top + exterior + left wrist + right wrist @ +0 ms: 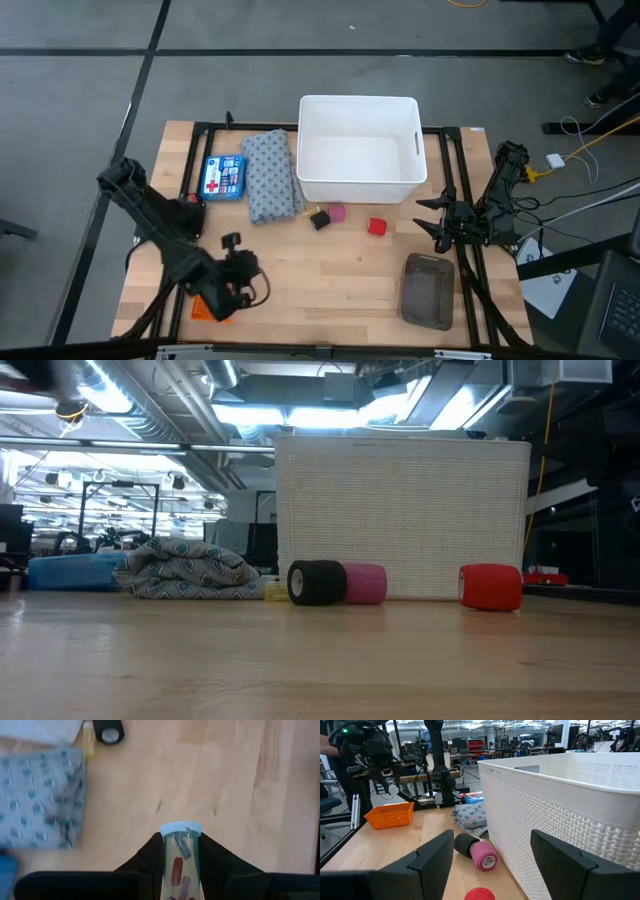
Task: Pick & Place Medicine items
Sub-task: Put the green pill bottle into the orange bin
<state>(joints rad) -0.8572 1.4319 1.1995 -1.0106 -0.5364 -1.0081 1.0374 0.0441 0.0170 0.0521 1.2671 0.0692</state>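
At the left of the desk [330, 290] the left gripper [181, 862] is seen well up over the front-left corner, beside a small orange basket [390, 814]; its jaws are clamped on a clear vial with a white cap [180, 857], inside which small reddish pieces can be made out; the vial is thus held above bare wood, well apart from the other things. Farther back on the left, a flat blue box marked with a red cross [222, 177] is laid flat on the desk, just beside a folded grey patterned cloth [271, 173]. Next to the cloth a large white bin [358, 150] is set at the back middle. In front of the bin three small rolls are lined up: a black roll [316, 582] and a pink roll [366, 583] touching each other, and a red roll [490, 586] set apart from them. A narrow yellowish item [89, 742] is seen near the black roll, by the cloth's edge; what it is cannot be told. Toward the front right a dark grey tray [427, 290] is placed. At the right edge the right gripper [436, 219] is held waiting, pointed toward the bin; its jaws are spread apart and nothing is held between them.
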